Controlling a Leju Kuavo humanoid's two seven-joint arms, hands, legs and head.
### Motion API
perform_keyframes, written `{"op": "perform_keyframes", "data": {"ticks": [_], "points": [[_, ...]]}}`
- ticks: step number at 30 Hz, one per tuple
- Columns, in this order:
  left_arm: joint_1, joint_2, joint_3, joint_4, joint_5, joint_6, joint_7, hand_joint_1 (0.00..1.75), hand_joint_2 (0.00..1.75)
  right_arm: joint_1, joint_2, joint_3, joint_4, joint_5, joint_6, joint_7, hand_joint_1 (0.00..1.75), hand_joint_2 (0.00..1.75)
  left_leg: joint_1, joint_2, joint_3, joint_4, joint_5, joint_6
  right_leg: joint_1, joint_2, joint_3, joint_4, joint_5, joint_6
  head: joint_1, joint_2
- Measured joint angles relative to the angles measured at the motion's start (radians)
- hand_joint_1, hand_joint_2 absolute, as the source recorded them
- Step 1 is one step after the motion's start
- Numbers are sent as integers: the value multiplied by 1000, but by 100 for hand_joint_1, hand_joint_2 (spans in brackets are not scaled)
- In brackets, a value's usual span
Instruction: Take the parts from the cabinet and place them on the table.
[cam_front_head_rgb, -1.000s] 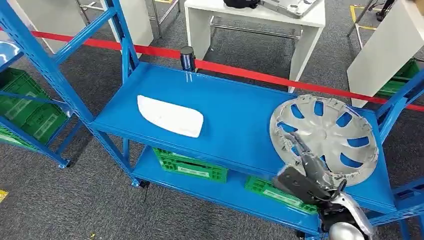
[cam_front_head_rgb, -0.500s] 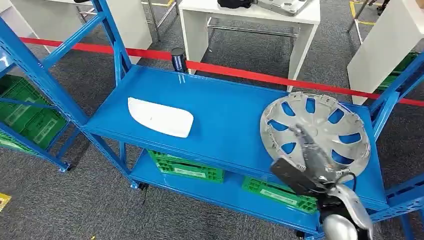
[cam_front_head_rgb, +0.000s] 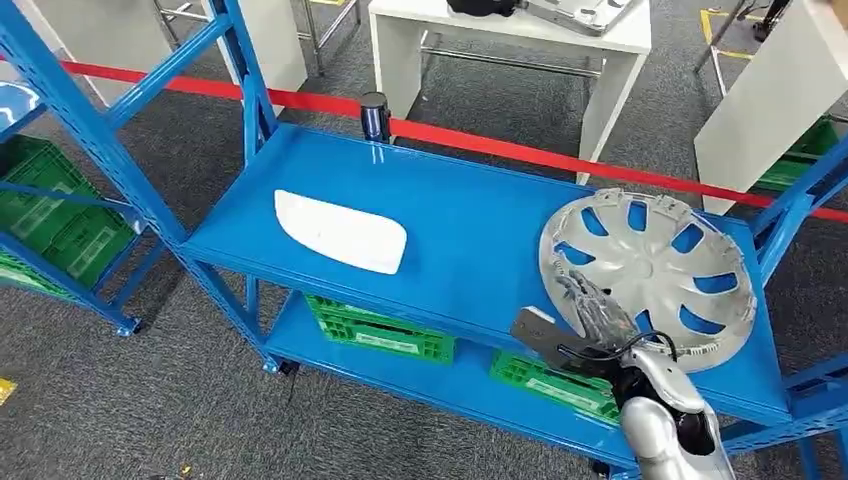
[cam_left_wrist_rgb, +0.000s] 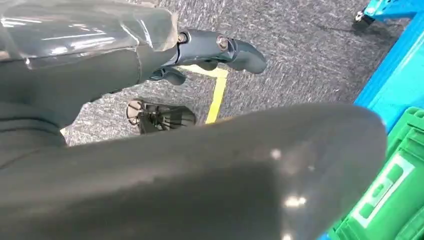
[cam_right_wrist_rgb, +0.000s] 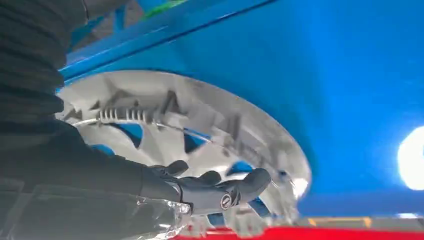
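Over on the left of the blue shelf (cam_front_head_rgb: 470, 240) lies the white panel (cam_front_head_rgb: 340, 231), and lower right the right hand (cam_front_head_rgb: 597, 312), fingers spread and holding nothing, reaches over the near rim of the silver hubcap (cam_front_head_rgb: 650, 268) lying flat.

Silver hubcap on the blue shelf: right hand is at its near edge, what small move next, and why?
Probably close the right hand on the near rim of the silver plastic hubcap. The fingers lie over the rim and spokes, yet whether they grip is unclear, and the cover lies flat on the blue metal shelf. A firm hold should come before any lift.
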Motion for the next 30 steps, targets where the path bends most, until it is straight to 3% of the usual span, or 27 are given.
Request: {"op": "perform_keyframes", "data": {"ticks": [2, 3, 4, 5, 7, 8, 9, 10, 12, 13, 14, 15, 17, 18, 19, 22, 23, 24, 25, 26, 28, 29, 30], "points": [[-1, 0, -2, 6, 1, 0, 0, 0, 0, -13, -3, 0, 8, 0, 0, 0, 0, 175, 1, -1, 1, 9, -7, -8, -6, -2, 90, -191, 78, 20, 0, 0], [-1, 1, -3, 8, 1, 0, 0, 0, 0, -18, -4, -1, 11, 3, -2, 2, 0, 175, -1, -1, -3, 18, -13, -15, -8, -5, 118, -262, 92, 18, 0, 0], [-2, 3, -3, 8, 2, 0, 0, 0, 0, -21, -3, -1, 15, 10, -8, 3, 0, 175, -8, -1, -9, 24, -18, -22, -1, -2, 124, -258, 92, 4, 0, 0], [-2, 5, -4, 9, 3, 0, 0, 0, 0, -21, -3, -2, 16, 13, -14, 3, 0, 175, -8, 0, -11, 28, -19, -24, -3, -2, 120, -257, 95, -6, -1, 0], [-1, 6, -4, 9, 6, -2, 0, 0, 0, -21, -2, -5, 18, 23, -32, 3, 0, 175, -6, 1, -12, 27, -18, -28, 2, -1, 117, -255, 95, -16, -1, 0], [-1, 5, -5, 9, 9, -5, 1, 0, 0, -23, 2, -11, 18, 28, -54, -2, 0, 175, -2, 0, -14, 33, -24, -32, -9, -1, 119, -259, 97, -23, -1, 0], [-1, 3, -5, 9, 10, -7, 3, 0, 0, -25, 9, -18, 18, 30, -76, -6, 0, 175, -1, 1, -24, 51, -39, -39, -8, 0, 122, -259, 96, -25, -1, 0], [-1, 3, -5, 9, 12, -8, 3, 0, 0, -29, 13, -25, 16, 30, -94, -9, 0, 175, 1, 1, -44, 99, -70, -44, -8, -1, 124, -259, 96, -33, -5, 0], [-1, 3, -5, 9, 14, -9, 4, 0, 0, -35, 19, -32, 16, 33, -111, -14, 0, 175, 4, 1, -126, 269, -146, -54, -6, -1, 123, -259, 95, -34, -5, 0], [1, 2, -5, 9, 16, -10, 5, 0, 0, -33, 23, -37, 16, 33, -126, -21, 0, 175, 6, 1, -163, 339, -166, -55, -4, -1, 123, -259, 95, -34, -4, 0], [4, 0, -5, 8, 18, -13, 7, 0, 0, -32, 32, -46, 15, 33, -148, -27, 0, 175, 7, 1, -177, 361, -160, -55, -3, -1, 123, -258, 94, -35, -4, 0], [5, -1, -5, 6, 19, -17, 10, 0, 0, -32, 44, -59, 11, 34, -166, -32, 0, 175, 7, 1, -166, 330, -132, -52, -2, 0, 124, -258, 94, -35, -4, 0], [4, -4, -6, 1, 19, -18, 11, 0, 0, -33, 60, -80, -7, 40, -178, -34, 0, 175, 6, 1, -86, 161, -43, -40, 0, 3, 129, -259, 94, -34, -5, 0], [3, -4, -7, -2, 19, -18, 12, 0, 0, -34, 66, -90, -16, 49, -176, -33, 0, 175, 3, 0, -41, 74, -9, -29, 0, 3, 131, -260, 94, -34, -5, 0], [3, -3, -8, -4, 19, -16, 13, 0, 0, -36, 74, -100, -22, 64, -164, -32, 0, 175, -1, 2, -21, 38, -22, -25, 7, 3, 129, -258, 94, -33, -3, 0], [2, -2, -18, -4, 18, -2, 14, 0, 0, -39, 77, -116, -22, 116, -97, -15, 0, 175, -9, 3, -29, 36, -18, -20, 3, 2, 127, -265, 98, -19, -3, 0], [1, -1, -19, -3, 18, 2, 15, 0, 0, -39, 77, -118, -22, 130, -78, -8, 0, 175, -9, 3, -22, 24, -11, -12, 6, 2, 129, -269, 101, -12, -5, 0], [-1, -2, -22, -2, 18, 5, 16, 0, 0, -39, 77, -119, -19, 140, -65, -5, 0, 175, 3, 6, -7, 5, 2, -8, 2, 0, 121, -256, 93, -11, -2, 0], [-3, -2, -24, 0, 18, 6, 16, 0, 0, -39, 77, -120, -16, 145, -59, -3, 0, 175, 0, 6, -5, -1, 5, -4, 7, 0, 112, -240, 81, -12, -1, 0], [-5, -1, -27, 1, 18, 10, 16, 0, 0, -41, 76, -123, -11, 152, -50, 0, 0, 175, 0, 6, -5, -2, 8, -1, 5, 0, 99, -211, 64, -16, -1, 0], [-7, 3, -34, 8, 19, 19, 18, 0, 0, -44, 69, -124, 6, 168, -16, 10, 0, 175, -1, 5, -9, -2, 9, 2, 5, 0, 28, -56, -2, -23, 0, 0], [-7, 6, -37, 15, 20, 24, 19, 0, 0, -41, 64, -124, 23, 172, 5, 15, 0, 175, -2, 5, -11, -1, 9, 2, 4, 0, -9, 22, -27, -22, 0, 0], [-7, 8, -39, 20, 21, 27, 19, 0, 0, -39, 60, -124, 34, 172, 16, 18, 0, 175, -3, 4, -11, 0, 9, 2, 4, 0, -27, 56, -32, -16, 0, 0]]}}
